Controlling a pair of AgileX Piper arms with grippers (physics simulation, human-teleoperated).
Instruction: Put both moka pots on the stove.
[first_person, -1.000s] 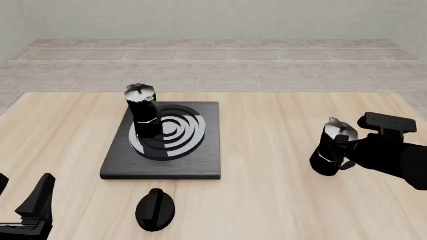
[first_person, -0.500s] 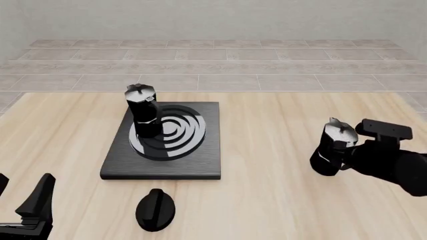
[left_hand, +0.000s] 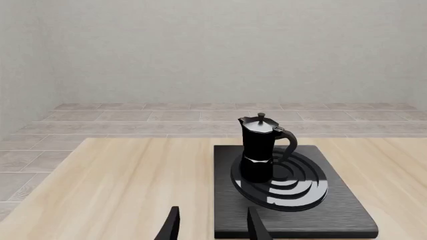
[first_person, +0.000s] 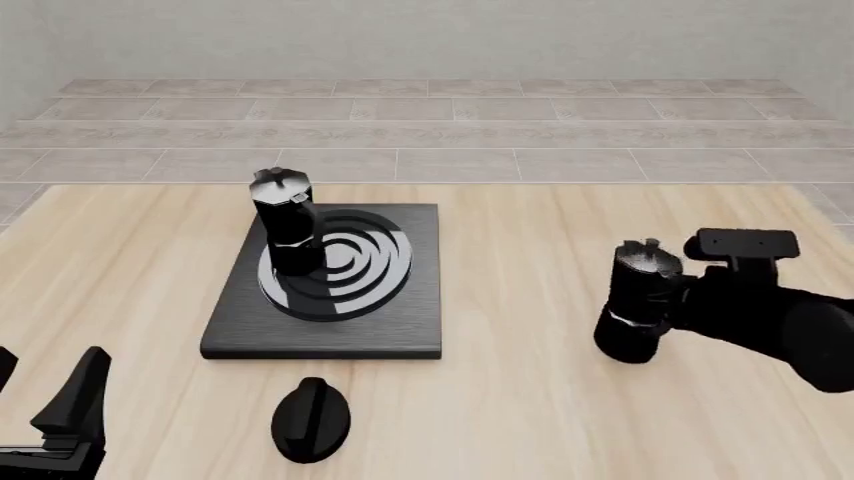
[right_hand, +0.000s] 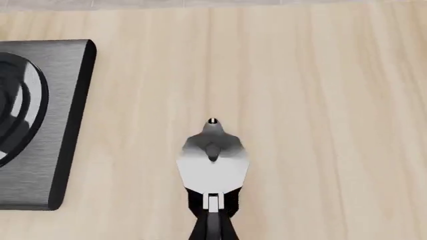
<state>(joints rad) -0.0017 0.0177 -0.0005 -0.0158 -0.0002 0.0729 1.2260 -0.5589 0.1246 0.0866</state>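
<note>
- Your right gripper (first_person: 667, 300) is clamped on the second pot (first_person: 637, 303) by its handle side; the pot is right of the stove (first_person: 330, 285), well apart from it, over bare table (first_person: 534, 400).
- First pot (first_person: 286, 222) stands upright on the stove, at the rings' left edge.
- Your left gripper (left_hand: 212, 227) is parted with nothing between the fingers, near the stove's front-left.
- Knob (first_person: 311, 419) lies just in front of the stove.

A light wooden table (first_person: 534, 420) is seen across the frame; the stove (first_person: 240, 325) lies left of centre, with 1 black oval knob (first_person: 310, 420) at lower left.
</note>
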